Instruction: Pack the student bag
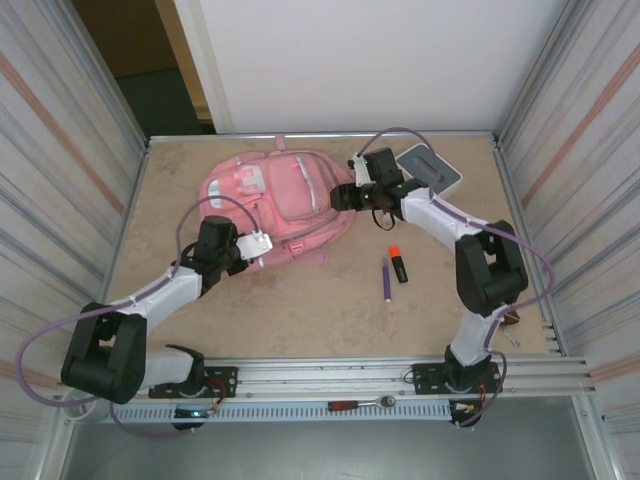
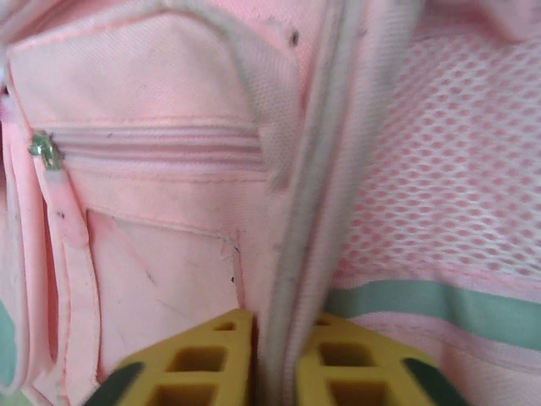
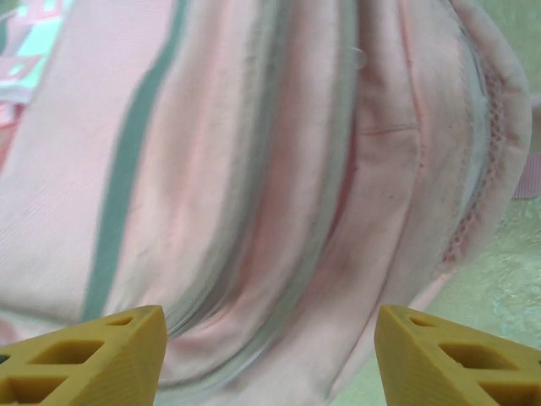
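1. The student bag [image 1: 280, 195] lies flat on the table [image 1: 300, 310], toward the back and left of centre.
2. My left gripper [image 1: 262, 247] sits at the bag's near edge. In the left wrist view, its yellow fingers [image 2: 207, 355] stand almost together, pinching a raised piped seam [image 2: 292, 254] beside a zipped pocket [image 2: 152, 148].
3. My right gripper [image 1: 345, 195] sits at the bag's right side. In the right wrist view, its fingers [image 3: 101, 351] stand wide apart, with pink fabric [image 3: 254, 169] just ahead; I cannot tell whether they touch it.
4. A white-and-grey box [image 1: 430, 168] lies near the back right corner.
5. An orange-capped marker [image 1: 398, 264] and a purple pen [image 1: 386, 280] lie side by side, right of the bag.
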